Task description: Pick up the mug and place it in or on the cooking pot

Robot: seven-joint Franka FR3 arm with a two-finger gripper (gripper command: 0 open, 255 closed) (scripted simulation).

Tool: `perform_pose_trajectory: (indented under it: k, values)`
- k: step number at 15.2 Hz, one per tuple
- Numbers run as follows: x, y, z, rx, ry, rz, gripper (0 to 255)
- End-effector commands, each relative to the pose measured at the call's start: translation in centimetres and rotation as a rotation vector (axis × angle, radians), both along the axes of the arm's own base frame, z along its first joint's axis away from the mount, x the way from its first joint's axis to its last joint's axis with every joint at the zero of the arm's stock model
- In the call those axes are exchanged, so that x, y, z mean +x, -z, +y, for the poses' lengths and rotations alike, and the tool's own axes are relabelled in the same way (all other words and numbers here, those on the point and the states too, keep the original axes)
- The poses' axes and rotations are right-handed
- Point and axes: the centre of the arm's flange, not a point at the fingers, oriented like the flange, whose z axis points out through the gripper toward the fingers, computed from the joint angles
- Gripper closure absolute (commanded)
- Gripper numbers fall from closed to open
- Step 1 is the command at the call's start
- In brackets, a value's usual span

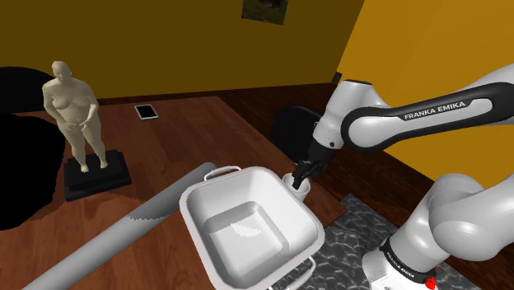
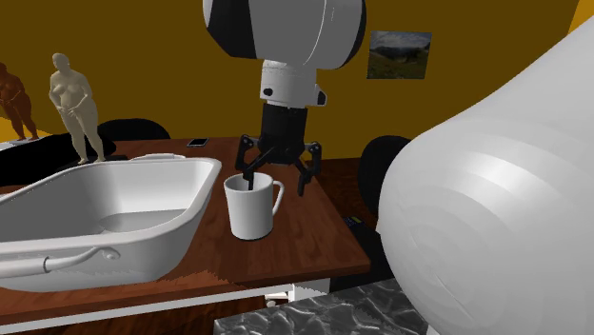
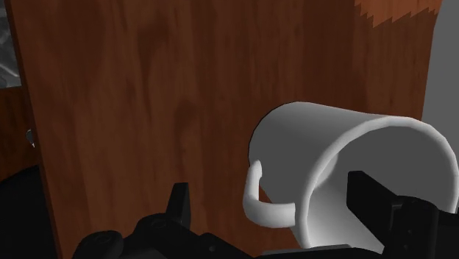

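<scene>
The mug stood upright on the table, just beside the pot on the second exterior view's right, its handle turned away from the pot. The gripper hung over the mug with its fingers spread apart. One reached down into the mug's mouth and the other stood outside, past the handle, so the handle-side wall lay between them. They did not clasp it, though whether the inner finger brushed the wall could not quite be made out. In the shoulder view the mug sat by the white pot's far corner, on that view's right, partly hidden behind the gripper. A pale statue on a black base stood well apart at that view's left. A grey tube lay slanting across the table, with its upper end near the pot.
</scene>
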Motion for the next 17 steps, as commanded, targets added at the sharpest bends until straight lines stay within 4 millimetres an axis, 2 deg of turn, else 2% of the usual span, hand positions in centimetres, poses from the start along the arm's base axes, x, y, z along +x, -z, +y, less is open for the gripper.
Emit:
perform_pose_trajectory:
  k: [1,4,5,14,17]
  values:
    - [0.0,0.0,0.0,0.000,0.000,0.000,0]
    - [0.0,0.0,0.0,0.000,0.000,0.000,0]
    - [0.0,0.0,0.0,0.000,0.000,0.000,255]
    - [0.0,0.0,0.0,0.000,0.000,0.000,255]
    - [0.0,-1.5,0.0,0.000,0.000,0.000,255]
